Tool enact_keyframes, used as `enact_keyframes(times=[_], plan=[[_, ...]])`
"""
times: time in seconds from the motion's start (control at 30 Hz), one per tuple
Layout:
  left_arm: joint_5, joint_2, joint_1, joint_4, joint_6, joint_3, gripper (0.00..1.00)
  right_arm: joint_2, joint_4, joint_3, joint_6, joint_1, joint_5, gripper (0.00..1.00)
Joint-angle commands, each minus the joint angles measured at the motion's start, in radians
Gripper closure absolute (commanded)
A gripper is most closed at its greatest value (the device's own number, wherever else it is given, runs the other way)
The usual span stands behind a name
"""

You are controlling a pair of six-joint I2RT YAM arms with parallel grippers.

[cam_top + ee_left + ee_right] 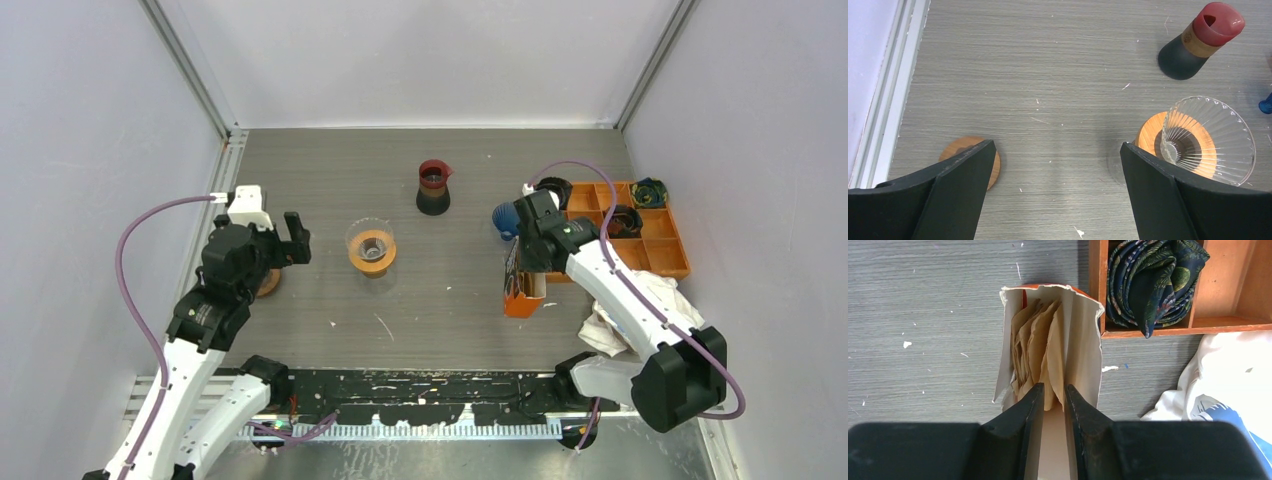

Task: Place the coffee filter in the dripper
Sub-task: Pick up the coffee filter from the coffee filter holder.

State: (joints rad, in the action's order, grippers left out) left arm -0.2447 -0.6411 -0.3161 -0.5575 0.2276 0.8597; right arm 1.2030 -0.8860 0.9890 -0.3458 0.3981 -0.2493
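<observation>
The right claw (1052,394) is closing on a brown coffee filter (1047,347) inside the torn-open filter box (1084,347), right of centre. The left claw (1055,167) gapes wide beside the glass dripper (1215,137), left of centre on the tabletop (1048,75).

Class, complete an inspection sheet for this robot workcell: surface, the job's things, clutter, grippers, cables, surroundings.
Surface: grey table, scattered white flecks.
Job's things: glass dripper upright on its orange ring, empty; torn-open filter box holding brown coffee filters.
Clutter: red-lidded pot, wooden coaster, orange tray, white cloth.
Grippers: left gripper open above the table; right gripper at the box mouth, jaws narrowly apart around a filter edge, grip unconfirmed.
Cables: purple cable on each arm, snagging nothing.
Surroundings: white walls, metal frame.
</observation>
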Motion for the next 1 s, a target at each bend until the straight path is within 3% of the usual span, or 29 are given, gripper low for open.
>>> enact_keyframes(times=[0.0, 0.97], plan=[[-0.006, 0.01, 0.01, 0.064, -0.003, 0.004, 0.01, -0.002, 0.032, 0.009, -0.012, -0.016, -0.004, 0.73], [0.02, 0.009, 0.024, 0.058, 0.003, 0.001, 0.01, 0.07, 0.082, -0.025, -0.015, -0.034, 0.021, 0.74]])
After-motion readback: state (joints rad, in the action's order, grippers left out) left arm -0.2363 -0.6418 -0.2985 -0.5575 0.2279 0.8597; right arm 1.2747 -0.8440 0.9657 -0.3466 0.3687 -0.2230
